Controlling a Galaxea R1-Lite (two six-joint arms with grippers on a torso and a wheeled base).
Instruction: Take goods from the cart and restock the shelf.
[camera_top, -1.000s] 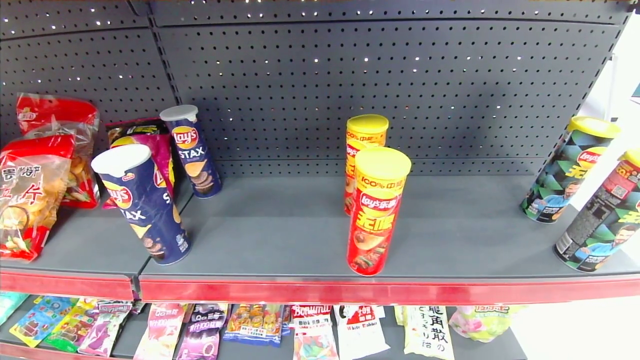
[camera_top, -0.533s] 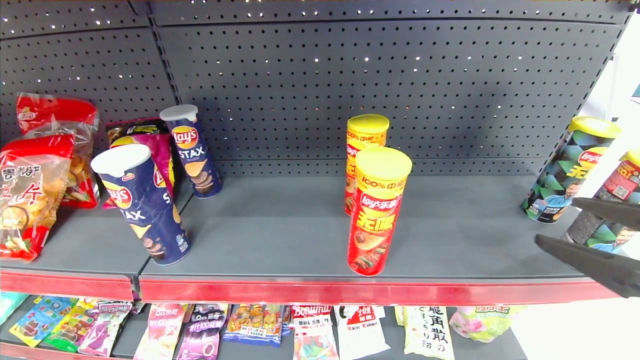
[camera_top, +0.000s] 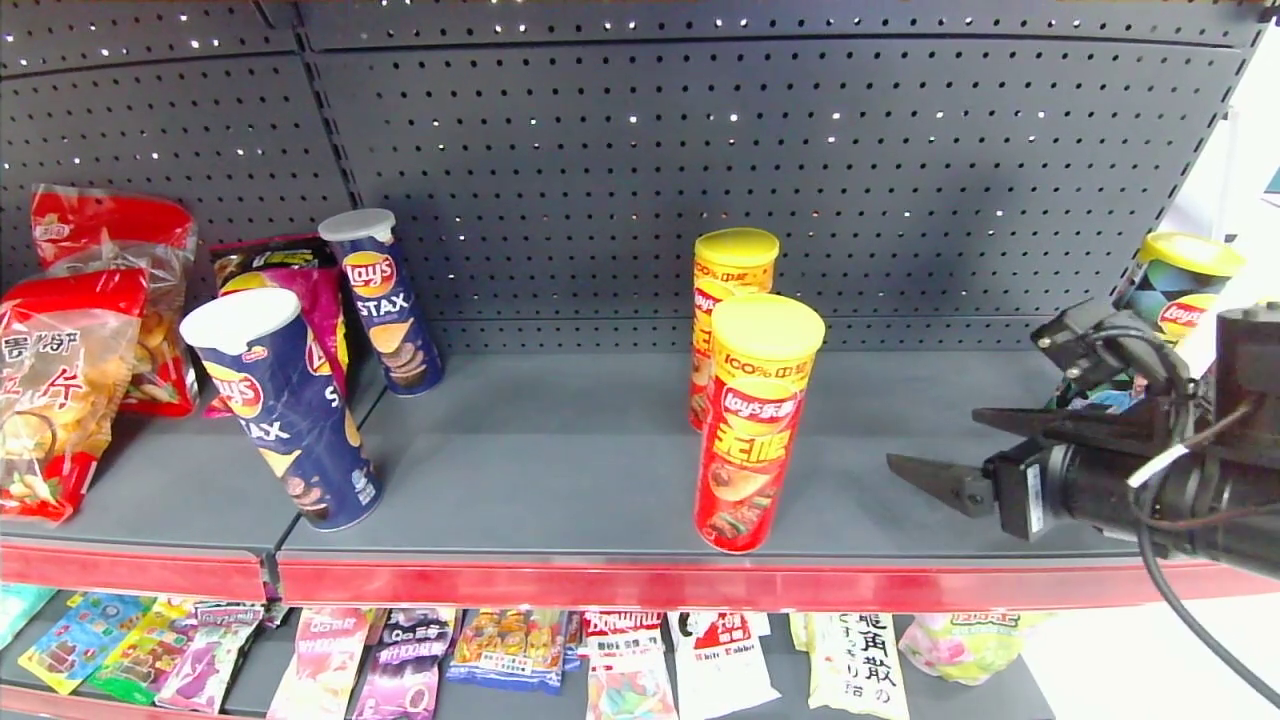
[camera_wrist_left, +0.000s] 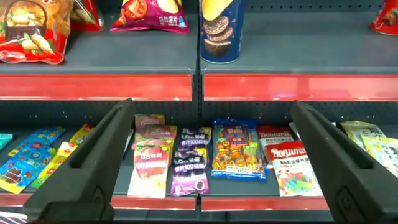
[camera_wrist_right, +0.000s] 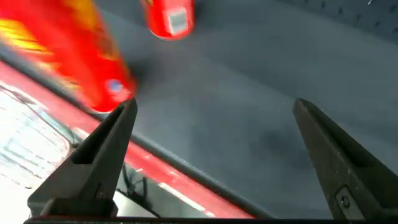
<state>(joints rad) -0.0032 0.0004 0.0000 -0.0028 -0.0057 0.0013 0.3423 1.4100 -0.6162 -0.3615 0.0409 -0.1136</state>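
My right gripper (camera_top: 958, 452) hangs open and holds nothing, low over the grey shelf board (camera_top: 560, 450), to the right of two red chip cans with yellow lids. The front red can (camera_top: 755, 425) stands near the shelf's red front lip, the other (camera_top: 728, 285) behind it. In the right wrist view the fingers (camera_wrist_right: 93, 168) frame bare shelf, with the front can (camera_wrist_right: 81, 56) and the rear can (camera_wrist_right: 169, 17) beyond the right gripper (camera_wrist_right: 214, 106). My left gripper (camera_wrist_left: 211, 106) is open and empty, held lower, facing the bottom shelf's snack bags (camera_wrist_left: 186, 165).
Two dark blue chip cans (camera_top: 285, 410) (camera_top: 385, 300) and several snack bags (camera_top: 60, 380) stand at the shelf's left. A green-patterned can (camera_top: 1185, 275) shows behind my right arm. Bare board lies between the blue and red cans. A perforated back panel (camera_top: 700, 170) closes the rear.
My right arm came in from the right edge and moved left over the shelf toward the red cans, now covering the front green-patterned can. The goods have not moved.
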